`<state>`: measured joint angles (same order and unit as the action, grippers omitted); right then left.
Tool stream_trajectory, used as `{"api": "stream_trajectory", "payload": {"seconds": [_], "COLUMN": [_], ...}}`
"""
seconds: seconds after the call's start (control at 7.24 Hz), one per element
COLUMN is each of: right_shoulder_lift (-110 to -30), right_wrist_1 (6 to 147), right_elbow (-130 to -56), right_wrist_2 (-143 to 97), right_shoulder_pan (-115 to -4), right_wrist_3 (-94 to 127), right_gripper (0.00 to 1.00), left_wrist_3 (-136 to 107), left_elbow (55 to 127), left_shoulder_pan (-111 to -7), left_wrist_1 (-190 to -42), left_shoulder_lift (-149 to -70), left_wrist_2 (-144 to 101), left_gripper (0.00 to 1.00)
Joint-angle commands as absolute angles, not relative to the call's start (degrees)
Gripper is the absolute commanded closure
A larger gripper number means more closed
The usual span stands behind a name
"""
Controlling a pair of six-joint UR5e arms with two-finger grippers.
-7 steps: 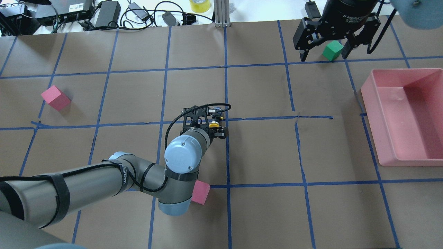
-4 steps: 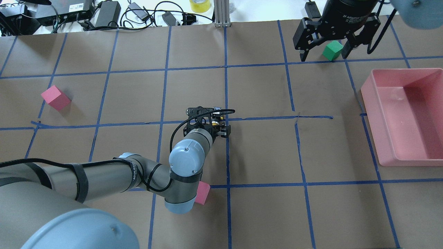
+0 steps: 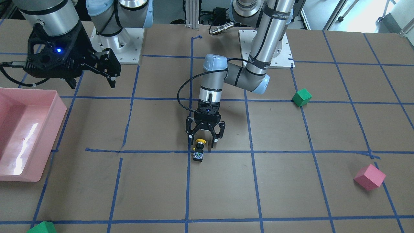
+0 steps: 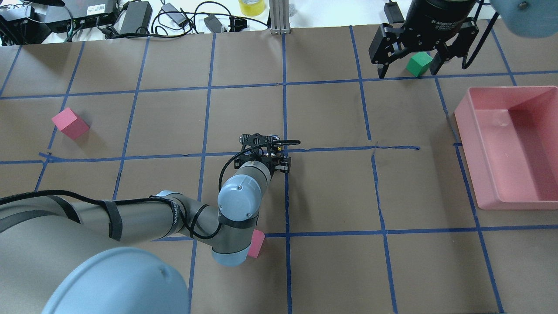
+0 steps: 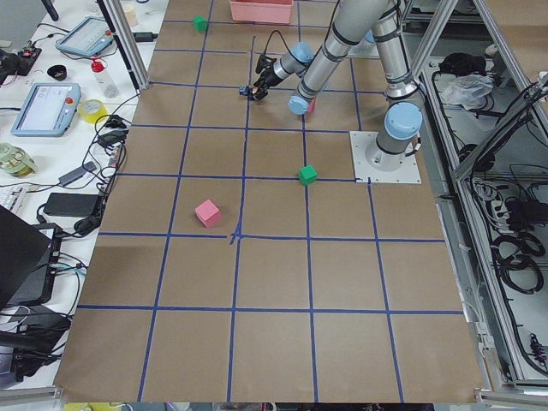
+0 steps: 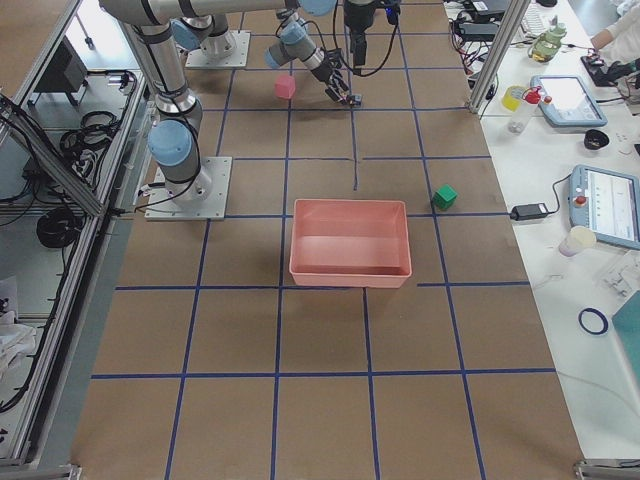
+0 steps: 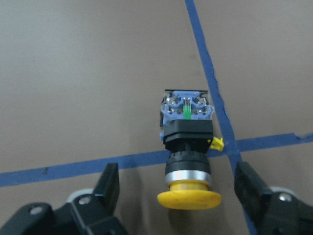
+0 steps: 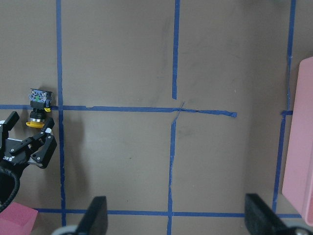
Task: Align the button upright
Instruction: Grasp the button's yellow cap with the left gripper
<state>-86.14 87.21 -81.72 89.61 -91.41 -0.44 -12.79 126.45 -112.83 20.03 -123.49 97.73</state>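
Robotics lab: paper-covered table [image 4: 331,270] with blue tape grid [image 4: 331,233], aluminium extrusion [image 4: 279,17], power bricks [image 4: 136,16] and teach pendants [image 6: 568,98] on side benches.

Matt brown paper tabletop [image 4: 331,192], blue tape lines [image 4: 436,230], glossy pink plastic bin [image 4: 523,165], button [image 7: 188,147] with glossy yellow plastic cap, shiny metal collar, black plastic body.

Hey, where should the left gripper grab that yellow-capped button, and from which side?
Probably the black body of the button, just behind the yellow cap, coming from the cap end, where the open left gripper stands. The button lies on its side, cap toward the gripper, and the body's flat sides suit a pinch better than the round cap.
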Motion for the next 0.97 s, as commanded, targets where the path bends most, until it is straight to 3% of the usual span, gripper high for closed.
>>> {"api": "stream_trajectory", "payload": {"seconds": [0.0, 0.14, 0.41, 0.83], "right_shoulder_lift": [-86.1, -86.1, -86.1, -86.1], "right_wrist_1": [87.4, 87.3, 87.3, 87.3], "right_elbow": [-81.8, -81.8, -81.8, -81.8], "right_wrist_2": [89.6, 89.6, 89.6, 89.6], "right_shoulder_pan": [-91.3, -91.4, -91.3, -91.3], "right_wrist_3": [-0.4, -0.4, -0.4, -0.4], "right_gripper": [0.0, 0.0, 0.0, 0.0], "left_wrist_3": [-12.7, -12.7, -13.0, -20.6], "left_elbow": [126.5, 126.4, 126.1, 121.9], "left_shoulder_pan": [-112.9, -112.9, -112.9, -112.2], "left_wrist_1": [20.0, 20.0, 19.1, 8.0], "left_shoulder_lift": [-123.5, -123.4, -122.1, -116.6], "left_wrist_2": [97.6, 97.4, 96.7, 96.4], "left_gripper": [0.58, 0.75, 0.97, 1.0]}}
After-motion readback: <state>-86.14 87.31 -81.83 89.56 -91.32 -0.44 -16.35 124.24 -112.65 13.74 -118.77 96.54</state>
